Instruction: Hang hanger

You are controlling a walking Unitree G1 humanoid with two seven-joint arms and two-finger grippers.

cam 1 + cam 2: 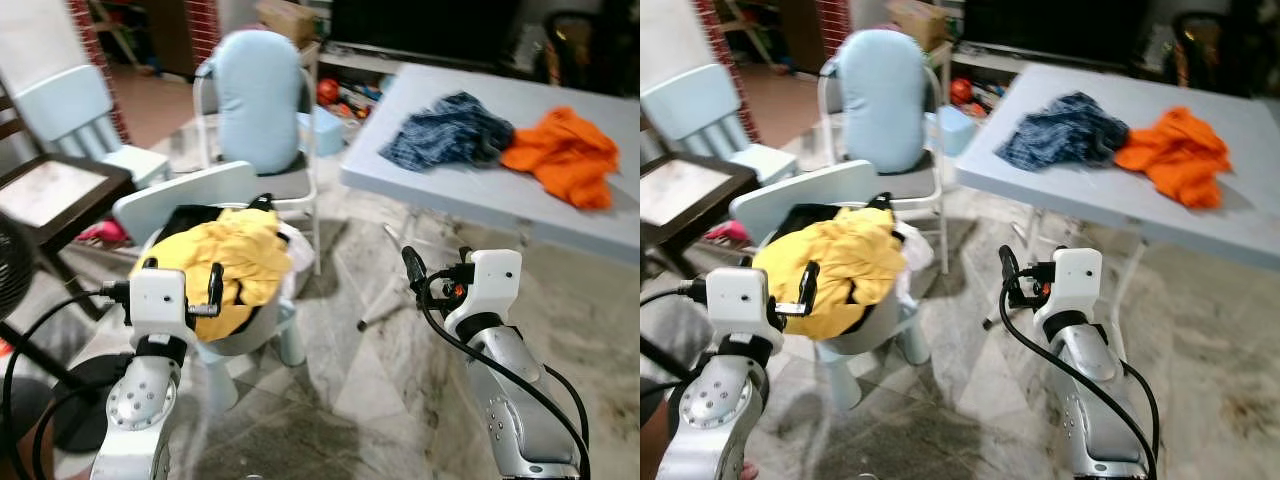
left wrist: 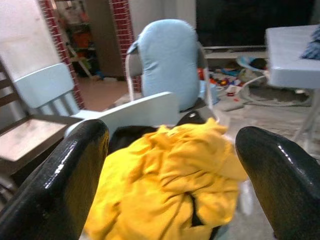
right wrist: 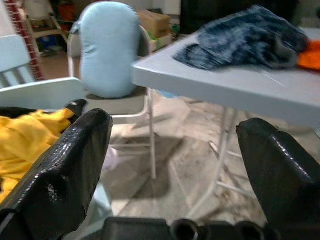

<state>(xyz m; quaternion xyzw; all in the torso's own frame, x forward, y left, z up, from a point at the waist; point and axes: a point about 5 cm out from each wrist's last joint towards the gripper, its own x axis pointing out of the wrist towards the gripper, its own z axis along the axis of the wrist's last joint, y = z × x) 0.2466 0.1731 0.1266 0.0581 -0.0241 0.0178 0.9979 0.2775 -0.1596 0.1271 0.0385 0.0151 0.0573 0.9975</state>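
A yellow garment (image 1: 235,260) is heaped in a grey basket (image 1: 255,325) on a small pale-blue chair (image 1: 185,195) right in front of me. My left gripper (image 1: 185,270) is raised just before the heap, open, with nothing between its fingers (image 2: 75,165). My right gripper (image 1: 438,262) is held up to the right, over the floor near the table's legs; it is open and holds nothing. On the grey folding table (image 1: 450,185) lie a dark blue denim garment (image 1: 450,130) and an orange garment (image 1: 565,155).
Behind the basket stands a folding chair with a pale-blue cushion (image 1: 258,100). A dark wooden chair (image 1: 50,190) and another pale-blue chair (image 1: 75,110) are at the left, with a black fan (image 1: 10,270) at the left edge. Marbled floor lies between basket and table.
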